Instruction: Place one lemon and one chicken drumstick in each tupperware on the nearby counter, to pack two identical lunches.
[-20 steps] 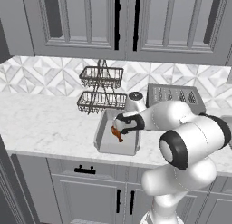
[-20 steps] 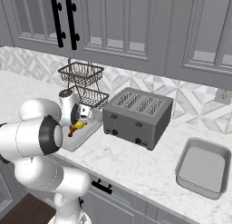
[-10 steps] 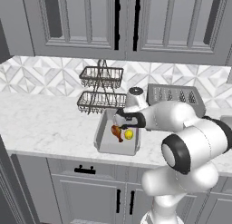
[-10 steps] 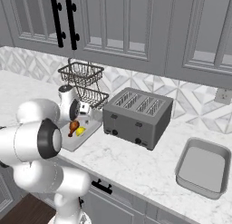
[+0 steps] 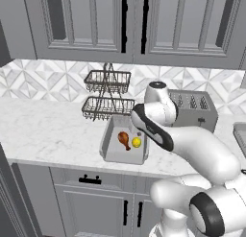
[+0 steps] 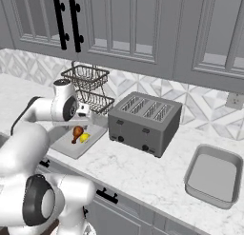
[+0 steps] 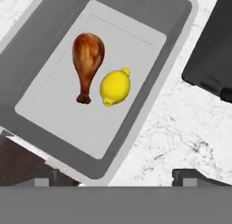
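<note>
Lemon (image 7: 115, 86) lying on the floor of the near grey tupperware (image 7: 183, 19), touching or all but touching the chicken drumstick (image 7: 88, 59) beside it, thick end of the drumstick pointing toward the backsplash, thin bone end toward the counter's front edge; same pair showing in the left base view as lemon (image 5: 136, 142) and chicken drumstick (image 5: 124, 138) inside the tupperware (image 5: 108, 135), and in the right base view as lemon (image 6: 84, 138) next to chicken drumstick (image 6: 77, 132) in the tupperware (image 6: 71, 150); tupperware sitting on the white marble counter (image 5: 43, 130), close to its front edge, just in front of the two-tier wire basket (image 5: 107, 93) and beside the dark toaster (image 5: 194, 110); second tupperware (image 6: 212, 176) resting farther along the counter (image 6: 147, 171), past the toaster (image 6: 144, 121), well apart from the first; gripper (image 7: 116, 177) hovering above the near tupperware, looking down into it, finger tips (image 7: 195, 177) standing wide apart at the bottom corners of the hand view and holding nothing; arm reaching from the base over the counter edge, wrist bending down over the tray in both base views; grey panelled cabinets with black bar handles (image 6: 67, 21) hanging above the patterned backsplash
</note>
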### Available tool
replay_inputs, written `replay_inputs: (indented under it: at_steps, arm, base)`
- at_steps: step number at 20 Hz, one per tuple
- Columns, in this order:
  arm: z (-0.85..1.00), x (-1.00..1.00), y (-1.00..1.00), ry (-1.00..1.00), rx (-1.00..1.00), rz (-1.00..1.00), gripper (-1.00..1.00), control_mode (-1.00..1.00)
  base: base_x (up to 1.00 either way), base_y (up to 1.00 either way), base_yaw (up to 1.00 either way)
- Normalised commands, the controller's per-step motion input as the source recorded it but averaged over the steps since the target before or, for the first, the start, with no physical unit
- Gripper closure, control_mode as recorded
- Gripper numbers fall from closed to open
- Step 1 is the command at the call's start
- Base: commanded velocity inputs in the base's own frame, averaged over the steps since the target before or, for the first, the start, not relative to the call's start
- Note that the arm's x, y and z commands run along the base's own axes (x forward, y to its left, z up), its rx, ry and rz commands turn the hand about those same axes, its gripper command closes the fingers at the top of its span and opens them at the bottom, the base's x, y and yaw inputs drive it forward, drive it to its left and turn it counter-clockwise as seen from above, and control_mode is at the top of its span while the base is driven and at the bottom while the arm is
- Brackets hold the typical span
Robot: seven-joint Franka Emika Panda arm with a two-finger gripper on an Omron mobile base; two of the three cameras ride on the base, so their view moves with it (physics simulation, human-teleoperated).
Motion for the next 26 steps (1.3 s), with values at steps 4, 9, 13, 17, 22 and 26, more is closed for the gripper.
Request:
replay_inputs:
  at_steps: [4,9,13,17,22,26]
  arm:
    - [-0.19,-1.0,0.0,0.25,0.0,0.01,-1.0,-1.0]
    - [-0.2,-0.92,-0.2,0.02,0.0,0.0,-1.0,-1.0]
    - [0.81,-0.66,-0.38,0.08,0.01,0.0,-1.0,-1.0]
    - [0.65,-0.94,-0.2,-0.03,0.01,0.0,-1.0,-1.0]
    - [0.2,-0.71,0.0,-0.15,0.0,0.03,-1.0,-1.0]
    - [0.0,0.0,0.0,0.0,0.0,0.0,-1.0,-1.0]
  base:
    - [0.0,0.0,0.0]
    - [0.0,0.0,0.0]
    - [0.0,0.0,0.0]
    - [0.0,0.0,0.0]
    - [0.0,0.0,0.0]
    - [0.0,0.0,0.0]
